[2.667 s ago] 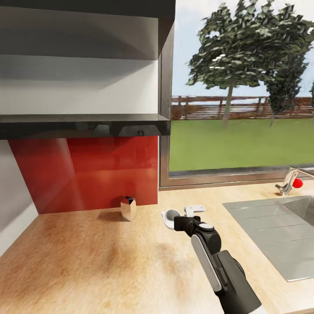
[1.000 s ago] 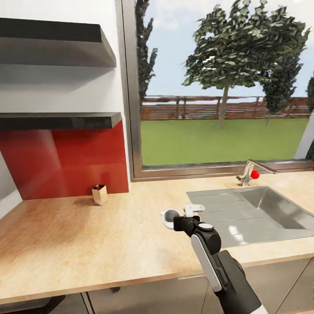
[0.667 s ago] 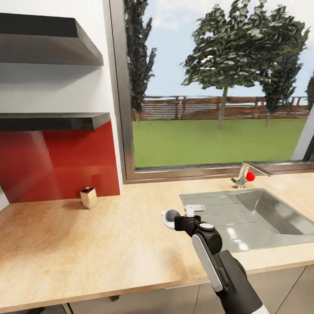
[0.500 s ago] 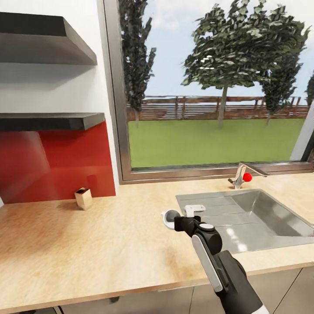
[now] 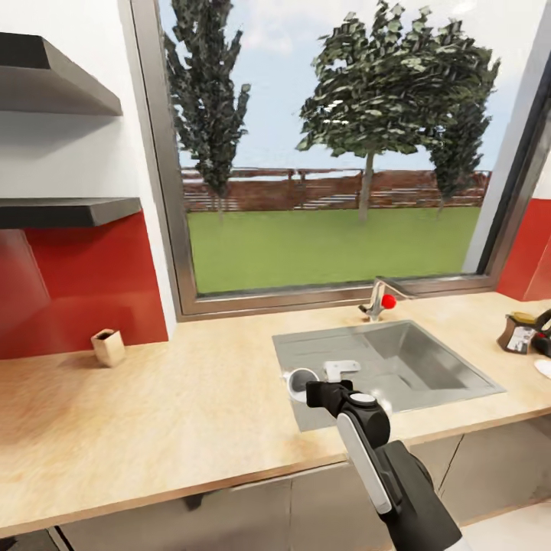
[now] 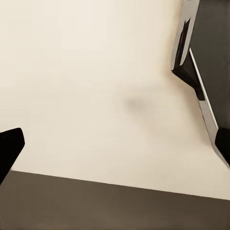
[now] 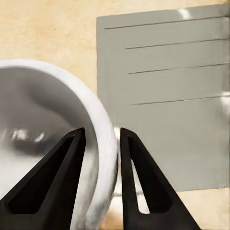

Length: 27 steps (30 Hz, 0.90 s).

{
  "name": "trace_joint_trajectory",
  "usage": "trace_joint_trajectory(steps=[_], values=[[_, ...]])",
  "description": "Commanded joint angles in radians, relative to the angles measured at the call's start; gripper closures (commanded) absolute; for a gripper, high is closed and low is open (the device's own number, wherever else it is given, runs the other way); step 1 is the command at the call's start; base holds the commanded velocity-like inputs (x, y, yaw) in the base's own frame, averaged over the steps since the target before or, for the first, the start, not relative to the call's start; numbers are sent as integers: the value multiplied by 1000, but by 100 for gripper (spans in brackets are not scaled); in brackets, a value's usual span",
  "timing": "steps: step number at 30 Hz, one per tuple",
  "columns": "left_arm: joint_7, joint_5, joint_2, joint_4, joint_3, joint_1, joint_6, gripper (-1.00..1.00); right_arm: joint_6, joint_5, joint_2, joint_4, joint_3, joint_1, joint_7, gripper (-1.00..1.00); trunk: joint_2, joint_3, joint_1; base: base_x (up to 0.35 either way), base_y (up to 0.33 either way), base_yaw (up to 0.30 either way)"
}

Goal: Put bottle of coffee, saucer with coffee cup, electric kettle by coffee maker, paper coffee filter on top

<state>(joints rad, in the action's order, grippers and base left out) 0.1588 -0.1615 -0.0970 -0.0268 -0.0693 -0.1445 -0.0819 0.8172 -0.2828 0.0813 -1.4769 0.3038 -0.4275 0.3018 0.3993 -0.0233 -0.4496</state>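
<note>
My right gripper (image 5: pixel 308 389) is shut on the rim of a white coffee cup (image 5: pixel 298 378), held above the left edge of the sink. In the right wrist view the gripper (image 7: pixel 101 132) has one black finger (image 7: pixel 48 182) inside the cup (image 7: pixel 43 115) and the other outside its wall. At the counter's far right stand a brown labelled bottle (image 5: pixel 518 334), a black item (image 5: pixel 545 337) cut by the frame edge, and a white saucer edge (image 5: pixel 544 369). My left gripper (image 6: pixel 115 148) is open over a pale surface, its fingertips far apart.
A steel sink (image 5: pixel 428 386) with a red-knobbed faucet (image 5: pixel 378 300) sits under the window. A small beige box (image 5: pixel 108 347) stands by the red backsplash. Dark shelves (image 5: pixel 69 210) hang at the left. The wooden counter (image 5: pixel 176 405) stretches between box and sink.
The whole view has swung to the right: box and shelves slid left, and the counter's right end with bottle and saucer came into sight. My right arm keeps its pose with the cup.
</note>
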Motion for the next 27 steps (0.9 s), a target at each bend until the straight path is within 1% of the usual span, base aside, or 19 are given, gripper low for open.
trace_joint_trajectory(steps=[1, 5, 7, 8, 10, 12, 16, 20, 27], values=[[2, -12, 1, -1, -6, 0, -9, -100, 2, -10, 0, -1, 1, -1, 11, 100, 1, 0, 0, 27, -269, -265], [2, -13, -1, -2, -1, -2, -10, -100, 2, -9, 0, -2, -1, 0, 10, 100, 1, 0, 0, 78, -272, -265], [1, -12, 1, -2, -5, -3, -10, -100, 2, -9, -2, -2, -2, 0, 11, 100, 1, 0, 0, 118, -273, -265], [2, -12, 2, -2, -6, -3, -10, -100, 2, -9, -18, -2, -4, 0, 11, 100, 1, 0, 0, 85, -273, -243], [1, -12, 3, -2, -6, -3, -10, -100, 2, -9, -38, -3, -5, 0, 11, 100, 1, 0, 0, 45, -273, -137], [1, -12, 3, -2, -6, -3, -10, -100, 2, -10, -66, -2, -6, 0, 10, 100, 1, 0, 0, 15, -273, -45], [1, -12, 3, -1, -6, -3, -10, -100, 1, -10, -106, -3, -6, 0, 10, 100, 1, 0, 0, 4, -273, -13], [1, -13, 5, -1, -6, -3, -10, -100, 1, -12, -115, -4, -6, 0, 10, 100, 1, 0, 0, 1, -273, -2], [2, -13, 5, -1, -6, -3, -10, -100, 0, -14, -114, -7, -7, 0, 10, 100, 1, 0, 0, 0, -273, 0]])
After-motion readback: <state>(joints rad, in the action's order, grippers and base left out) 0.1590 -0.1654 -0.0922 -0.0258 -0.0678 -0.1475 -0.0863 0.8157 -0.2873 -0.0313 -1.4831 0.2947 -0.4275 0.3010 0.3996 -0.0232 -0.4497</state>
